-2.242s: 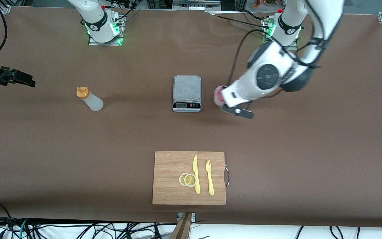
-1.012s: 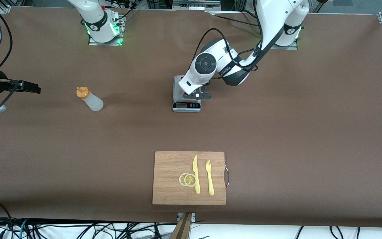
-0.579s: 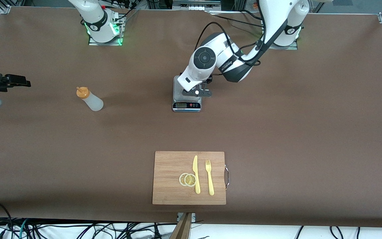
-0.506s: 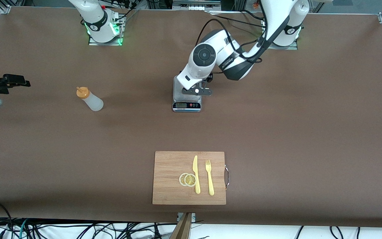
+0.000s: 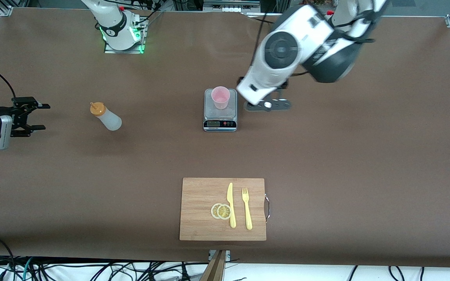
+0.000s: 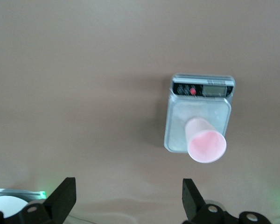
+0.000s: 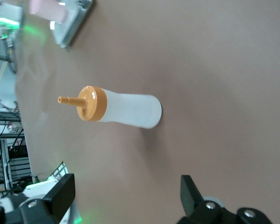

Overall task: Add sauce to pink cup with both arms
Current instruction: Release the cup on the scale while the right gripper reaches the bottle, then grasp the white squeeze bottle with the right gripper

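- The big brown table (image 5: 326, 164) holds everything.
- The sauce (image 5: 106, 117) bottle stands on it, toward the right arm's end.
- A small grey scale (image 5: 220, 116) sits mid-table.
- A wooden board (image 5: 201, 210) lies nearest the front camera.

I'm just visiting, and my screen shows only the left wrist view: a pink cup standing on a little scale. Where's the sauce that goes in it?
Observer: The sauce bottle stands upright on the table, beside the scale, toward the right arm's end.
Operator: The left gripper looks open here, above the pink cup. Is the other one holding the bottle?
Observer: No. The right gripper is open, over the table's edge at its own end, apart from the bottle.
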Controlling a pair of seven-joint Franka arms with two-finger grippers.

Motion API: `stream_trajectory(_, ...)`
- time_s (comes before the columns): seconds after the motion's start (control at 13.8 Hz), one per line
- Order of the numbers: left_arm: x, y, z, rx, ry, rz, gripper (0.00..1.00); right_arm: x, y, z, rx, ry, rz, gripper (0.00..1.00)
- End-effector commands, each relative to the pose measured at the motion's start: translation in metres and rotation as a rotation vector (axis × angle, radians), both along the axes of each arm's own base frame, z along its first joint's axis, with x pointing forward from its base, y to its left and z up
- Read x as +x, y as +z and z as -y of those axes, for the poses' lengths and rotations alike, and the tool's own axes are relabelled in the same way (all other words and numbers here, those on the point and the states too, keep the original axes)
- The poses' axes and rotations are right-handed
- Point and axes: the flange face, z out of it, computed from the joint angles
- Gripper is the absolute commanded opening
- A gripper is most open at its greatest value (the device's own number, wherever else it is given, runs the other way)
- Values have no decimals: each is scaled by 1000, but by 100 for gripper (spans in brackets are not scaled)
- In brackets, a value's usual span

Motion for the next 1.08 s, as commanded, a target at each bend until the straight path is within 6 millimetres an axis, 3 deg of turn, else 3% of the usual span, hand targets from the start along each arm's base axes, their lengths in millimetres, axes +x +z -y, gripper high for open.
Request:
stream_trajectory(0.0,32,32,-66,-19,-13,51,100,-12,-41,23,189,23,85,100)
stream_trajectory(0.07,44,44,-98,-32,-11,71,100,-14,-56,21,242,44,101,100)
stream_trajectory(0.29,54,69,-172,-24,-105,129,100,-34,-84,18,384,91,178,100)
stream_trajectory(0.58,58,74,-273,-11,-214,159,100,-64,-118,6,589,167,359,100)
stream_trajectory(0.65,54,76,-284,-10,-216,189,100,-69,-123,3,622,187,390,100)
stream_trajectory(0.87,23,61,-291,-2,-222,243,100,-82,-152,-6,743,202,465,99)
stream_trajectory(1.01,19,73,-300,26,-219,277,100,-84,-170,-15,813,182,508,99)
